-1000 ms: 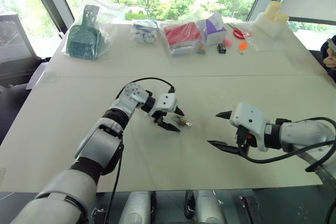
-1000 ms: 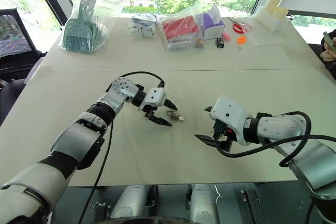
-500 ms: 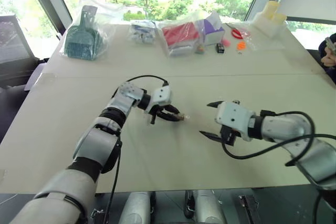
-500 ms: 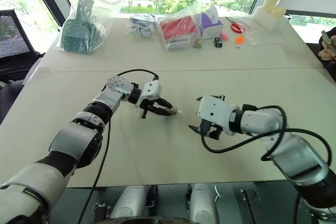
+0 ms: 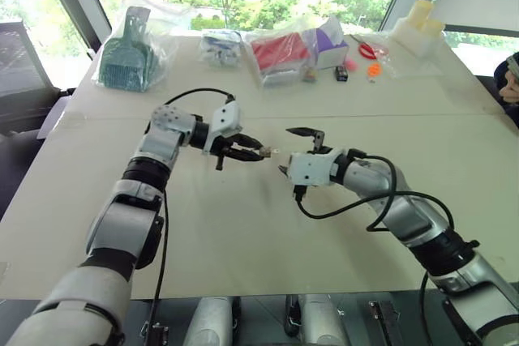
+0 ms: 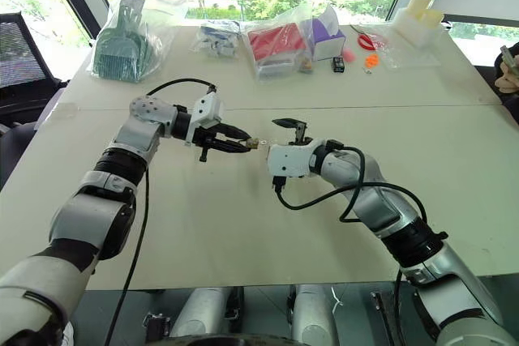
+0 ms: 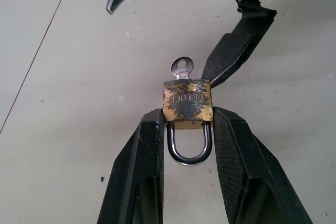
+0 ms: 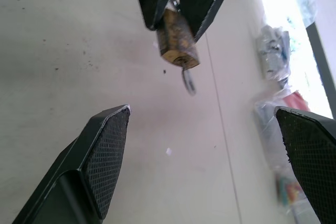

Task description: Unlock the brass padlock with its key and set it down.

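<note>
From the head views, my left gripper [image 5: 253,151] holds the brass padlock [image 5: 264,152] above the table [image 5: 243,232], pinched at its fingertips and pointing toward my right side. My right gripper [image 5: 296,150] sits just beside it, jaws spread wide, facing the lock head-on. The right arm is the nearer free one for the key.

In the left wrist view, my two fingers [image 7: 144,150] press against the lower sides of the padlock [image 7: 187,104], with the silvery shackle looping back between them. The key [image 7: 181,68] stands in the far face of the body, its rounded head sticking straight out, away from my left claw. So the lock's long axis runs along my left fingers, key end outward.

In the right wrist view, the padlock [image 8: 177,38] hangs ahead between my open right fingers [image 8: 105,150], and the key [image 8: 188,83] points back toward them. I judge the next move to be closing on that head.
</note>
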`<state>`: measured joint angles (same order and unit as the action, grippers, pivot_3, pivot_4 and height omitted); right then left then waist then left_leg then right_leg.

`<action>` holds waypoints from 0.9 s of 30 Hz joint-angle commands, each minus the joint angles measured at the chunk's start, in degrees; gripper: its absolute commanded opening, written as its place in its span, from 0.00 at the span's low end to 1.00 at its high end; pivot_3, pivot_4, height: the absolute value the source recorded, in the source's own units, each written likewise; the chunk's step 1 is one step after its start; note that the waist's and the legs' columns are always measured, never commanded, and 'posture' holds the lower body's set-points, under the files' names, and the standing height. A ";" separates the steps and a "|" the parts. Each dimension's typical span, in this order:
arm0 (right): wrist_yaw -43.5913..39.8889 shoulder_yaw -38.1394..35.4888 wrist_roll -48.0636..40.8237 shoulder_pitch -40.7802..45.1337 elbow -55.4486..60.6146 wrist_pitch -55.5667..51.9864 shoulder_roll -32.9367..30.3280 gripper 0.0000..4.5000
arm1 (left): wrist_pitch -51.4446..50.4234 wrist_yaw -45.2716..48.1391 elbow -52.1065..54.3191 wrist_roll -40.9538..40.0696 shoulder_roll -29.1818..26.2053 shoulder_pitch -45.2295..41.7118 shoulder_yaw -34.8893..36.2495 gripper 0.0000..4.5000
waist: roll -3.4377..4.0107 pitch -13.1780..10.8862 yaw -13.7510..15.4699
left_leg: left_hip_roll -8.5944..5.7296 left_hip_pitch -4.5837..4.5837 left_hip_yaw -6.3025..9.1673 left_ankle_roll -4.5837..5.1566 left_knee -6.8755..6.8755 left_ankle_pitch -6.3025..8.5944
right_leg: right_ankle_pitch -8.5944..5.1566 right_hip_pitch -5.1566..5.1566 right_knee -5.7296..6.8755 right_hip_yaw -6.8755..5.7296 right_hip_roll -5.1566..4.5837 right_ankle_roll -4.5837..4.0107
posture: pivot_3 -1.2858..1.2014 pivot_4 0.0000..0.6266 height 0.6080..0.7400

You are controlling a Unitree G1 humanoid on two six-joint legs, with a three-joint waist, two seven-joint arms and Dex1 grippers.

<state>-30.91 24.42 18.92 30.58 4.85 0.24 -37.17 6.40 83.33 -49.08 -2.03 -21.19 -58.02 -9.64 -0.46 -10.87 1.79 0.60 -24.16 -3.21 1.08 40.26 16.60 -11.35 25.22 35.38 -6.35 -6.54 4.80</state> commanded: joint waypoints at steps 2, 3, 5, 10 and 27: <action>-0.44 -1.16 1.62 2.16 -0.63 2.74 1.92 0.94 | -0.60 -0.83 3.42 -1.53 -0.56 -0.34 1.13 0.17 | 0.00 0.00 -0.15 | 0.00 0.00 0.00 -0.01 0.00 -0.01 | 0.00 0.00 0.01 0.00 0.00 0.00 | 0.52 0.24 1.00; -0.63 -1.33 1.81 2.28 -0.79 2.95 2.23 0.87 | -0.62 -0.95 3.54 -1.47 -0.54 -0.33 1.07 0.17 | 0.00 0.00 -0.24 | 0.00 0.00 -0.01 -0.01 0.00 -0.01 | 0.00 -0.01 0.00 0.00 0.01 0.00 | 0.52 0.24 1.00; -1.01 -1.60 2.15 2.50 -0.97 3.15 2.80 0.69 | -0.61 -1.09 3.71 -1.38 -0.55 -0.29 0.95 0.17 | 0.00 0.00 -0.42 | 0.00 0.00 -0.01 -0.02 0.00 -0.01 | 0.00 -0.01 0.01 -0.01 0.01 0.00 | 0.52 0.24 1.00; -1.81 -1.84 3.03 2.91 -1.16 3.82 3.60 0.11 | 0.41 -1.24 3.94 -0.92 -0.34 -0.45 0.31 0.17 | 0.00 0.00 -1.23 | 0.00 0.00 0.00 -0.02 0.00 -0.01 | 0.00 -0.01 0.01 0.00 0.01 0.00 | 0.52 0.24 1.00; -30.94 -1.81 -16.70 11.57 -0.23 -28.70 10.29 0.00 | 35.49 -16.62 1.28 11.44 -1.38 -0.94 -5.10 0.17 | 0.03 0.00 -1.09 | 0.05 0.05 0.05 -0.06 -0.03 -0.04 | 0.02 -0.01 0.06 0.00 0.03 -0.03 | 0.52 0.24 1.00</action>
<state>-57.83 20.70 6.91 40.90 1.91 -27.47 -29.31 37.69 71.25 -48.12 8.38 -22.95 -56.32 -14.94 -0.43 -10.87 0.70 0.65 -24.10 -3.16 1.03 40.23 16.56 -11.33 25.21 35.44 -6.35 -6.51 4.77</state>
